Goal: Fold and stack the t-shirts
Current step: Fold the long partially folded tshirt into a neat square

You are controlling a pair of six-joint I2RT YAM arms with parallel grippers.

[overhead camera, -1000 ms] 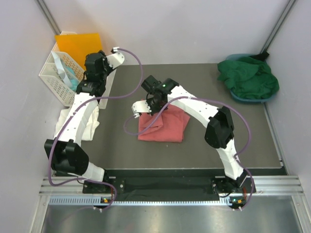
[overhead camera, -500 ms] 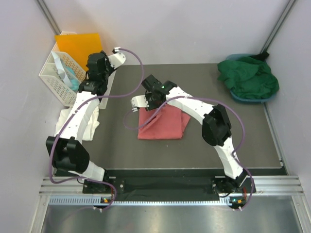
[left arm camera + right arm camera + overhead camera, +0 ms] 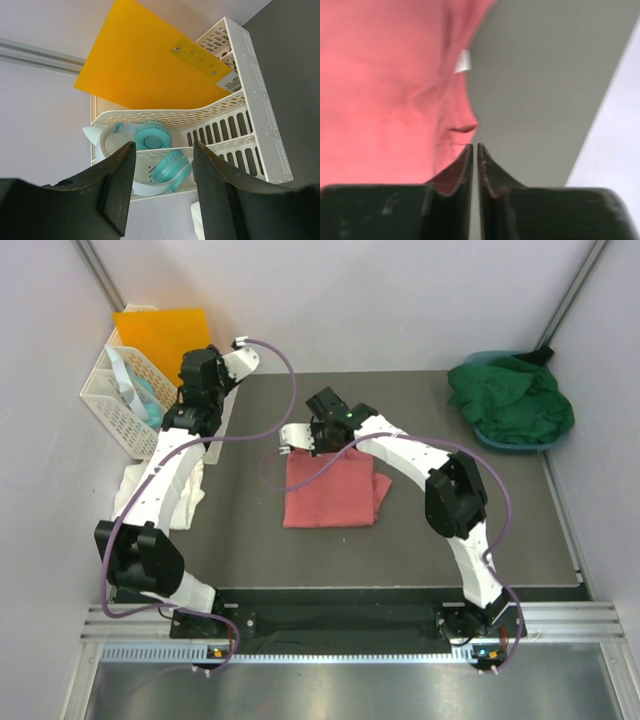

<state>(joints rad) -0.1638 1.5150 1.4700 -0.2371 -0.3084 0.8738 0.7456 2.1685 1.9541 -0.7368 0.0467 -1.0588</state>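
A salmon-pink t-shirt (image 3: 332, 496) lies folded in the middle of the dark mat; the right wrist view shows it (image 3: 380, 90) with its small white neck label (image 3: 463, 61). My right gripper (image 3: 320, 442) hovers over the shirt's far left corner, and its jaws (image 3: 475, 146) are shut with nothing between them. A dark green t-shirt (image 3: 512, 400) is heaped in a blue basin at the back right. Partly under my left arm, a white t-shirt (image 3: 190, 492) lies at the mat's left edge. My left gripper (image 3: 202, 374) is open and empty (image 3: 163, 150) beside the basket.
A white lattice basket (image 3: 118, 410) holding teal headphones (image 3: 170, 167) stands at the back left. An orange folder (image 3: 160, 330) leans behind it. The blue basin (image 3: 490, 438) sits at the mat's back right corner. Grey walls close in both sides.
My right gripper has moved back toward the pink t-shirt's far edge and stayed shut. The shirt now lies flatter. The left arm barely moved.
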